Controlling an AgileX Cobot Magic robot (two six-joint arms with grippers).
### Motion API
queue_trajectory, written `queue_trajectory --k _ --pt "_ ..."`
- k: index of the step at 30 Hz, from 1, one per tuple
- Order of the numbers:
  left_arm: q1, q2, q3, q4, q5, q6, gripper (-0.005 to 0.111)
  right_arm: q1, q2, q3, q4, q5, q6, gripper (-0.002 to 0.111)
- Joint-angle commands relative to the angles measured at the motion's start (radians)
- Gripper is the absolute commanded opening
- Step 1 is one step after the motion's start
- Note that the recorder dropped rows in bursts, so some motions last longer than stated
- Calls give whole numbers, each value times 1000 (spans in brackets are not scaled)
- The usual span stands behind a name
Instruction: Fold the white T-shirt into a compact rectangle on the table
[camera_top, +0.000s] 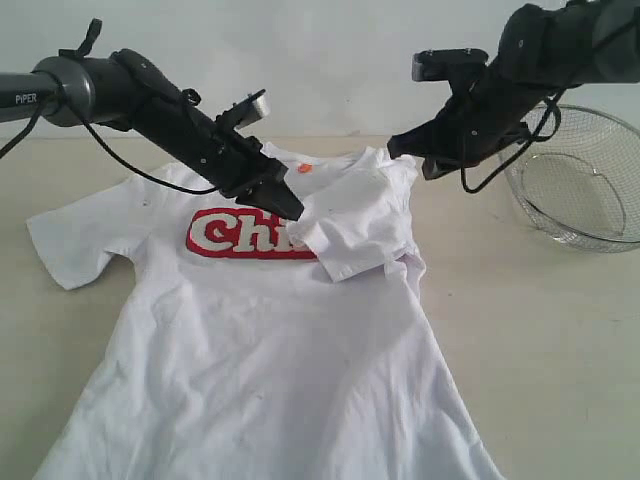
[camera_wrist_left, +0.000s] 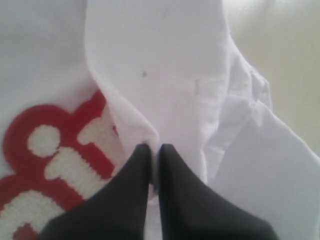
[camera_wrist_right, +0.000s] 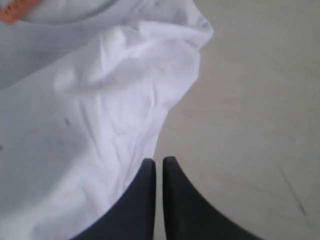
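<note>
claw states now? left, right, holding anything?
Left claw: closed, pinching a fold of the T-shirt.
Right claw: closed at the T-shirt's edge; cannot tell if it grips cloth.

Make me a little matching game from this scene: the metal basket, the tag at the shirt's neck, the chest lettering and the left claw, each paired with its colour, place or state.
Things:
1. wire basket
2. neck tag
3. lettering
4. left gripper

Descriptions:
A. red outline, partly covered by the folded-in sleeve
B. shut on a fold of the white T-shirt
C. orange
D. on the table, right of the shirt in the exterior view

Pairs: 1-D, 2-C, 3-A, 4-B
</note>
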Motion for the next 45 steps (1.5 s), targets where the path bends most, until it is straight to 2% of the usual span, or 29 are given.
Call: queue_trajectory --k 1,5,9,11,14,16,17,20,22,26,35,39,45 --pt "0 -17 4 -73 35 56 9 -8 39 -120 48 13 -29 0" --pt "0 -17 4 -71 33 58 32 -13 103 -232 51 51 -29 0" --pt "0 -17 4 -30 4 58 59 -29 207 -357 93 153 -33 0" --pt "0 -17 4 -17 -2 56 64 -30 253 -420 103 194 -47 0" --pt "2 -29 4 -17 15 15 58 -30 307 -507 106 257 -47 0" --pt "2 -51 4 -17 81 0 45 -30 336 -558 106 283 -47 0" --pt "2 -63 4 -17 89 0 37 -30 350 -580 106 294 -47 0" --pt "-12 -101 7 -20 89 15 4 -30 379 -618 106 303 -47 0" --pt "-27 -126 19 -13 89 18 5 -31 389 -628 104 306 -47 0" --pt "-108 -154 108 46 89 9 5 -38 412 -632 94 315 -47 0" --pt "-217 -157 356 -50 89 95 5 -49 424 -651 92 321 -64 0" --pt "-286 -157 401 -34 89 92 5 -49 426 -651 -5 307 -39 0" --pt "-331 -157 460 -32 89 92 5 -49 457 -679 -65 280 14 0"
